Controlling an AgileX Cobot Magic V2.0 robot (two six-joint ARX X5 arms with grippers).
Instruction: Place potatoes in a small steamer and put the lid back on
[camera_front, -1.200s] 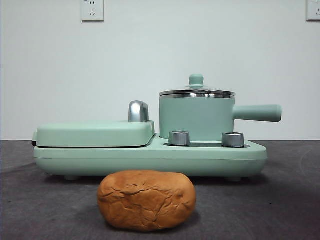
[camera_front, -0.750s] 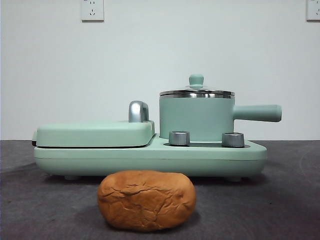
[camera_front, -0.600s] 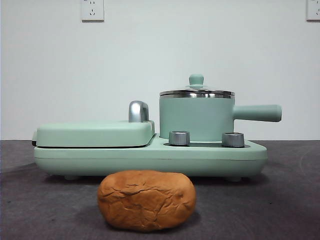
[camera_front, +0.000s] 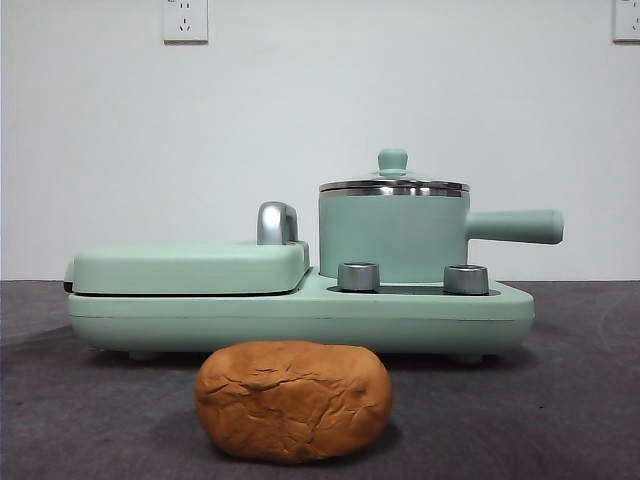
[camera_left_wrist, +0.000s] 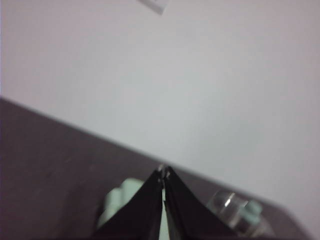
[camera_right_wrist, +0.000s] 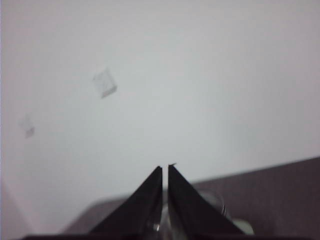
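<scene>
Potato (camera_front: 292, 401): laid loose on the table (camera_front: 560, 420) at its front edge, before the pot (camera_front: 393, 238). Lid (camera_front: 393, 183): seated on the pot, unlifted. Left tool (camera_left_wrist: 163, 174) and right tool (camera_right_wrist: 165, 170): pinched together, empty, held clear of all.

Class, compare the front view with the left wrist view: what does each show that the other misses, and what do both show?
Only the front view shows the potato on the table, the steamer whole with its side handle, and the closed griddle cover. Only the left wrist view shows the left hand, jaws together and holding nothing. Both show the lid and the white wall.
</scene>
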